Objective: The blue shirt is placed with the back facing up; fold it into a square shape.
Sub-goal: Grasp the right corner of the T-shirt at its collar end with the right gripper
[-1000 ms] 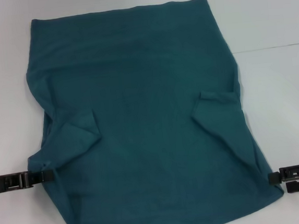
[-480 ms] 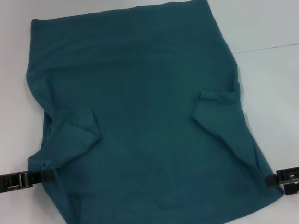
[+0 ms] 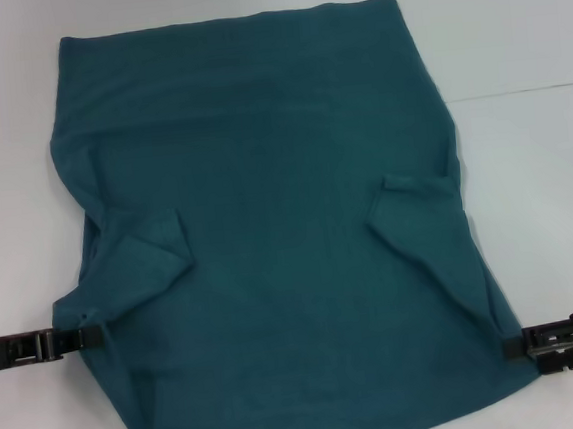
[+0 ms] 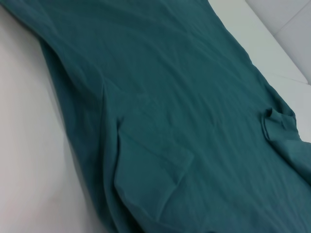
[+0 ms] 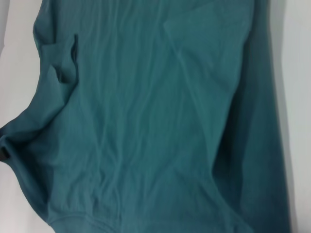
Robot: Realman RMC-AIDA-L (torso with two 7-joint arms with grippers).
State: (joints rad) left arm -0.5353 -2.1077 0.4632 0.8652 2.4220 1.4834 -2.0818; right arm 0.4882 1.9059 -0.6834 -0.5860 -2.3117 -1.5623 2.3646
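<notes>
The blue shirt [image 3: 279, 245] lies spread on the white table, plain side up, with both sleeves folded inward onto its body. It also fills the left wrist view [image 4: 170, 111] and the right wrist view [image 5: 146, 121]. My left gripper [image 3: 84, 336] sits low at the shirt's left edge, shut on a puckered bit of fabric. My right gripper [image 3: 519, 347] is open, tilted and low at the table, touching the shirt's right edge close to the near corner. The left gripper [image 5: 3, 153] shows as a dark tip at the far edge in the right wrist view.
The white table [image 3: 533, 163] surrounds the shirt, with a seam line running across its right side. The shirt's near edge reaches the bottom of the head view.
My right gripper has moved only very slightly inward, still at the shirt's right edge. The left gripper and the shirt have stayed almost still.
</notes>
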